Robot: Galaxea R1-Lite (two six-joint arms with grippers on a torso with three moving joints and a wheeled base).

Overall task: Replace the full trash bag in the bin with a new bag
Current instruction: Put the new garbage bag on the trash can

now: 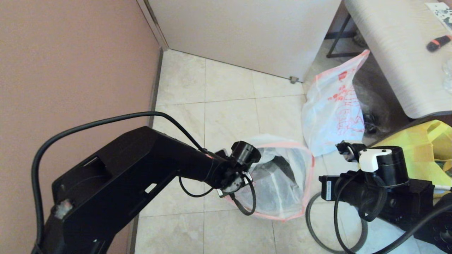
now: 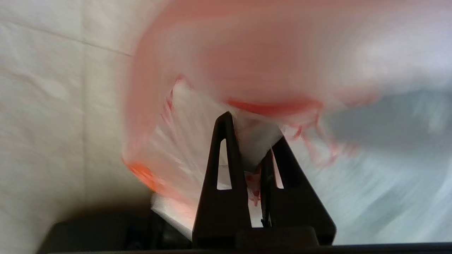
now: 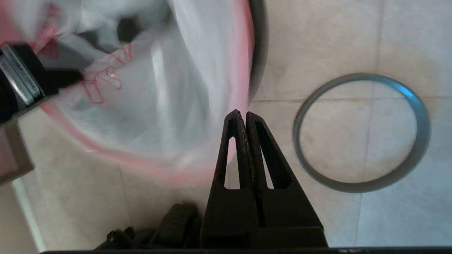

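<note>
The left claw (image 2: 251,141) is pinched on a fold of the new bag (image 1: 282,176): in the left wrist view thin white film bunches between its two black, slotted, wedge-shaped fingers (image 2: 226,165), which stand only slightly apart around it. The film is limp and see-through, with red-orange print and a soft pink rim. In the head view that claw sits at the near-left edge of the bag's mouth, low over the floor.

The bag lines the bin (image 3: 259,53), whose black curved wall shows as a dark band outside the pink rim; dark shapes inside show through the plastic. The mouth stands open and roughly round, its rim wavy and loose.

The right claw (image 3: 243,116) is closed with nothing in it, fingers pressed flat together, hovering just beside the bag's rim on the right. The hoop (image 3: 360,132), a thin grey ring, lies flat on the floor close by, apart from the bin.

The floor (image 1: 229,106) is pale glossy tile with thin grout lines, bare and roomy toward the wall corner behind the bin. A pinkish wall (image 1: 70,63) bounds the left. The full bag (image 1: 333,109) stands bulky and crinkled behind and to the right, against the tabletop (image 1: 399,53), a pale wood-grain slab with a rounded edge. A yellow bag (image 1: 423,141) crowds the right side.
</note>
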